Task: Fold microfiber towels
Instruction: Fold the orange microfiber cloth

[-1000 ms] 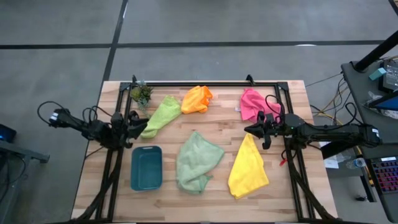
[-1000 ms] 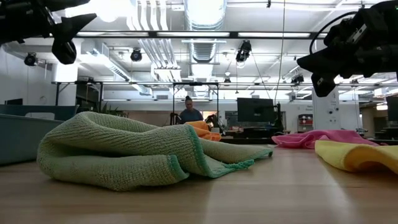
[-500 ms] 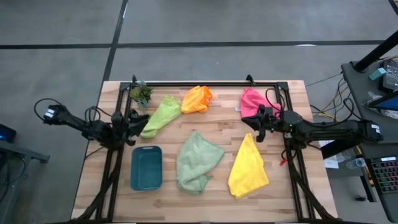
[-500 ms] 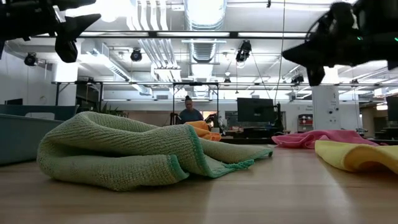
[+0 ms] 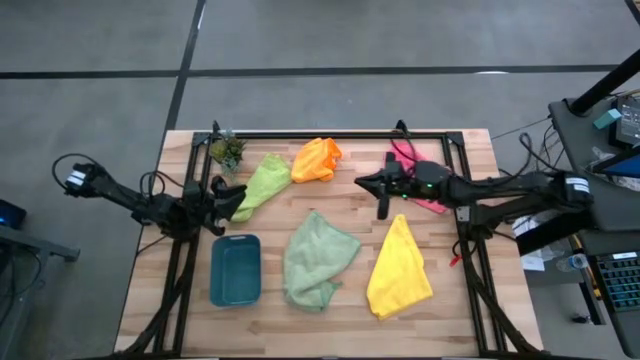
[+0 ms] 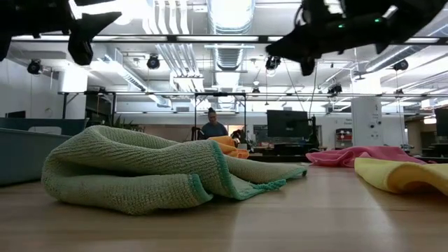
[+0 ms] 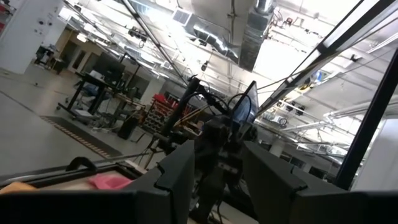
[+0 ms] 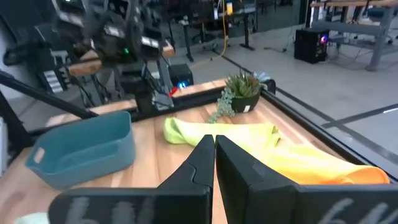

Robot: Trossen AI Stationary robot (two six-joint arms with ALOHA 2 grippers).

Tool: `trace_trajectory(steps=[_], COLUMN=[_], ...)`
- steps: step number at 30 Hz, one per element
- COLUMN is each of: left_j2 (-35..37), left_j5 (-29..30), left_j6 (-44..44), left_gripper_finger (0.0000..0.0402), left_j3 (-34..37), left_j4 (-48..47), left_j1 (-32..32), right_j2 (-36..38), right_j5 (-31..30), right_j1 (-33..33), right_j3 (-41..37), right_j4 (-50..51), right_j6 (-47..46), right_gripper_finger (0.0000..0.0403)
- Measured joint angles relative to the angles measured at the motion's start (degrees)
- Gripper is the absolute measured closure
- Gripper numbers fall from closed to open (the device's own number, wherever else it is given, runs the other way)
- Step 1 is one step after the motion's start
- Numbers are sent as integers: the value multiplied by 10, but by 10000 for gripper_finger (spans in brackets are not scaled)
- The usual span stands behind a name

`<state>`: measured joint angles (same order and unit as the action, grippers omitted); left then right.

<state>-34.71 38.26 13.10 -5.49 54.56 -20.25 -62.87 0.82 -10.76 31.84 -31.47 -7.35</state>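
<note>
Hovering empty with fingers pressed together, the right gripper [image 5: 383,190] hangs above bare wood between the crumpled orange microfiber towel [image 5: 316,159] and pale sage green microfiber towel [image 5: 317,258]. Judged step: approach. Next: open, descend, pinch an edge. Left gripper [image 5: 226,196] waits partly open.

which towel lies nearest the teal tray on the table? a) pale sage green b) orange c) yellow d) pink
a: in the high view the pale sage green towel lies just beside the teal tray, with the other three towels farther off.
</note>
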Motion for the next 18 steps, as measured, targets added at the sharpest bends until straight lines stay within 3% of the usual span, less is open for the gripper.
trace_trajectory(steps=[9,18], left_j2=[-92,-187], left_j5=[0,-1], left_j6=[-5,-4], left_gripper_finger=[281,281], left_j3=[-79,-178], left_j4=[3,-69], left_j1=[0,15], right_j2=[-92,-70], right_j5=[0,0], right_j1=[0,-29], right_j3=[41,76], right_j4=[7,161], right_j6=[41,91], right_gripper_finger=[394,394])
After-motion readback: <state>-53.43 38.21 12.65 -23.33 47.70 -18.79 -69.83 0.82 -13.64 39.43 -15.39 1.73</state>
